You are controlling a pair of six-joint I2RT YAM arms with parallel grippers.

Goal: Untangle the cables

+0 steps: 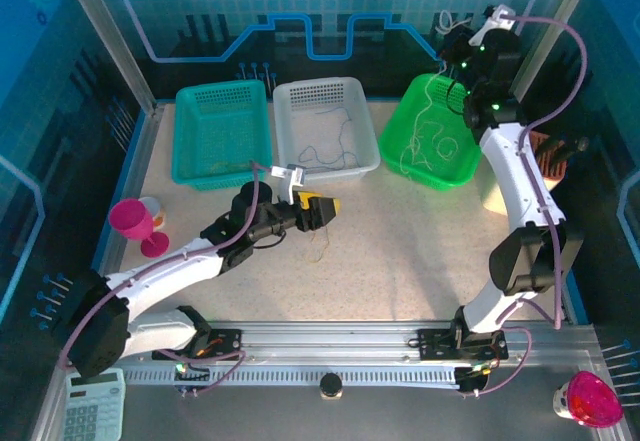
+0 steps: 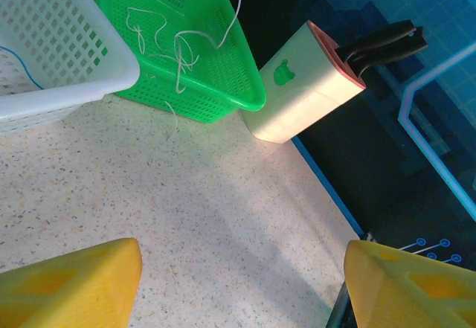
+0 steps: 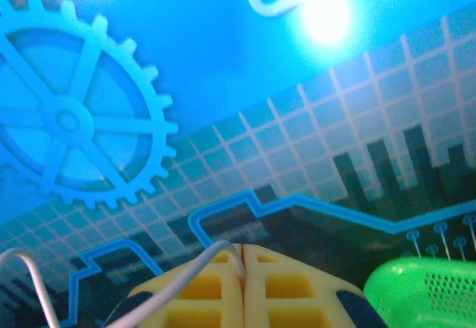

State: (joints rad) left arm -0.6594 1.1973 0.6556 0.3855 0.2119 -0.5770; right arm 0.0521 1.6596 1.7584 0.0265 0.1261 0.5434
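Closest, rail [image 1: 330, 346] along near edge of table [image 1: 400, 251]. Along far edge, three baskets: teal [image 1: 215, 131], white [image 1: 300, 111], green [image 1: 400, 131] toward far right corner. Left gripper [image 1: 322, 208] well above table middle, yellow jaws spread wide, grasping nothing. Right gripper [image 3: 242, 252] high above green basket, clenched on whitish cable [image 2: 182, 54], most of it lying in that basket. Dark cable [image 1: 335, 141] inside white basket. Thin tan cable [image 1: 318, 246] on table, just beside left gripper.

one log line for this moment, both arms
left end effector: open, above table | right end effector: shut on whitish cable, high near green basket | tan cable: loose on table
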